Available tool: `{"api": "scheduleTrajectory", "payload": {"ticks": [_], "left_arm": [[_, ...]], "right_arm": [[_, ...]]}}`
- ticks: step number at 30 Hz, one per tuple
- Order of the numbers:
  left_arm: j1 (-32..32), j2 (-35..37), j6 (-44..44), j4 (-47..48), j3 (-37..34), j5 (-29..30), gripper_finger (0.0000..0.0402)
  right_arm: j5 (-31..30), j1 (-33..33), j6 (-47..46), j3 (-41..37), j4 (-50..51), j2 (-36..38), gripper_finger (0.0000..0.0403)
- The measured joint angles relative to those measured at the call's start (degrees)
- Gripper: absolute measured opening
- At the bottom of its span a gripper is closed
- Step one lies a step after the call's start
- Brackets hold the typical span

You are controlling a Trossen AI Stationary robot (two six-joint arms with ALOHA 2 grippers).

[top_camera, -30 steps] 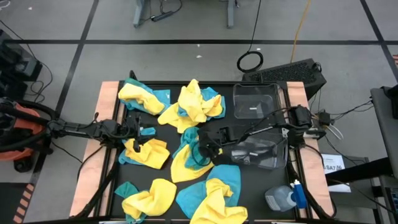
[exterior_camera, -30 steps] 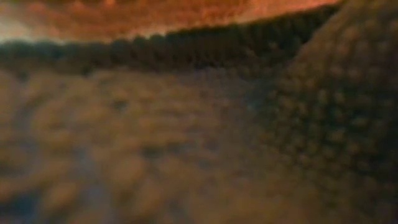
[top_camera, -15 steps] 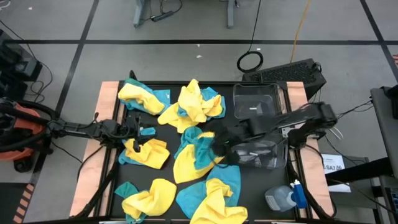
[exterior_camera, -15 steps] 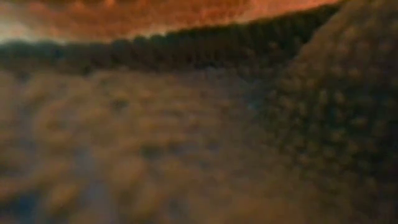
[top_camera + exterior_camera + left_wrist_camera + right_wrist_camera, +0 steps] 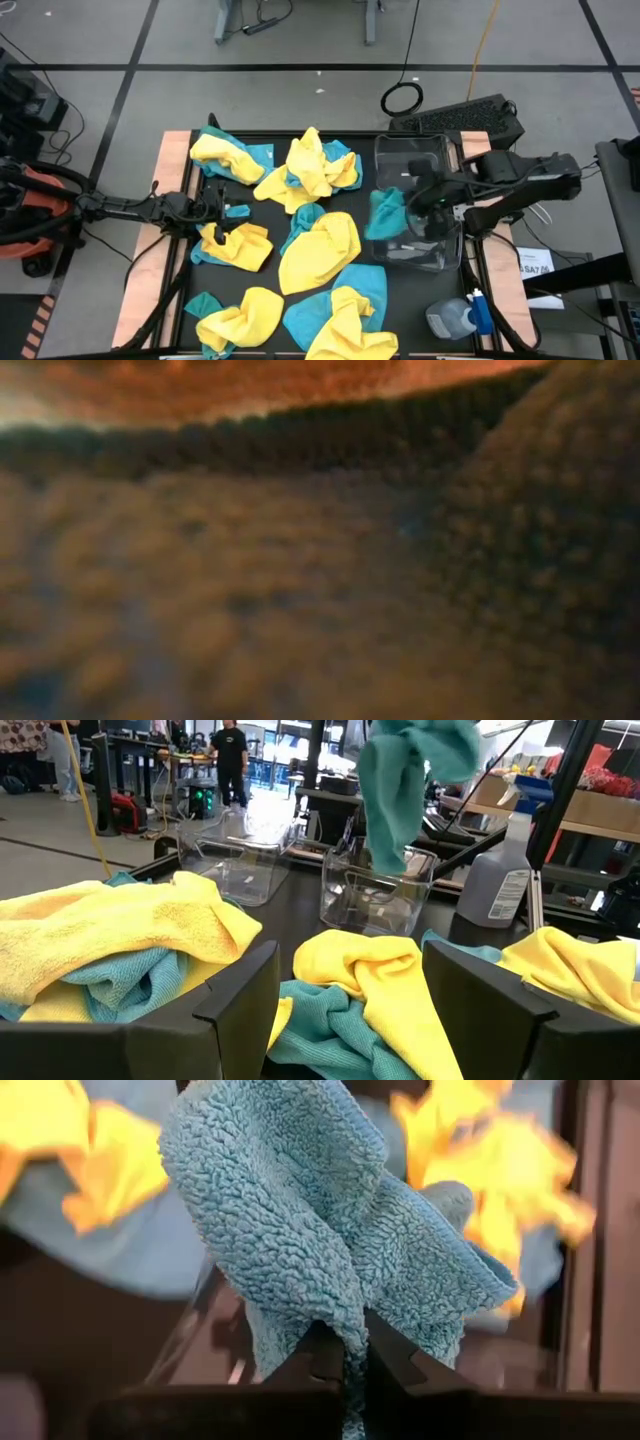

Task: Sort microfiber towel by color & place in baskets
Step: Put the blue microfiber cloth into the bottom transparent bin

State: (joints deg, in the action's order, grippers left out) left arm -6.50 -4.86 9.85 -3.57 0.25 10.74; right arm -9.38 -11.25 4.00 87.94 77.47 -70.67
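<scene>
From above, the right gripper [image 5: 415,207] is pinched on a teal-blue microfiber cloth [image 5: 385,212] that hangs at the left edge of the nearer clear plastic rectangular bin [image 5: 428,250]; a second clear bin [image 5: 411,160] sits just beyond. Yellow and teal cloths [image 5: 318,250] litter the black table [image 5: 262,215]. The left gripper [image 5: 222,211] waits over the left side. The low view shows only blur. From the left wrist, its fingers [image 5: 240,995] stand apart, empty. The right wrist view shows fingers [image 5: 322,1352] clamped on teal pile [image 5: 300,1220].
</scene>
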Motion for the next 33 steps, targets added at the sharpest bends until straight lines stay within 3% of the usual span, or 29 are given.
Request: {"api": "scheduleTrajectory", "payload": {"ticks": [7,14,25,33], "left_arm": [[-0.01,0.01,0.01,0.0,-0.01,0.0,0.0251],[0.0,0.0,0.0,0.02,-0.02,0.0,0.0251],[-0.02,0.02,0.0,0.02,-0.02,0.0,0.0251],[-0.02,0.01,0.0,0.02,-0.02,0.0,0.0251]], "right_arm": [[0.49,-0.05,-7.55,-1.22,8.28,-0.09,0.0],[2.45,-0.07,-10.1,-9.88,9.38,-0.2,0.0],[6.88,-0.07,-12.31,-29.51,-0.94,-0.22,0.0003],[9.85,-0.07,-14.1,-37.42,-8.7,-0.22,0.0006]]}}
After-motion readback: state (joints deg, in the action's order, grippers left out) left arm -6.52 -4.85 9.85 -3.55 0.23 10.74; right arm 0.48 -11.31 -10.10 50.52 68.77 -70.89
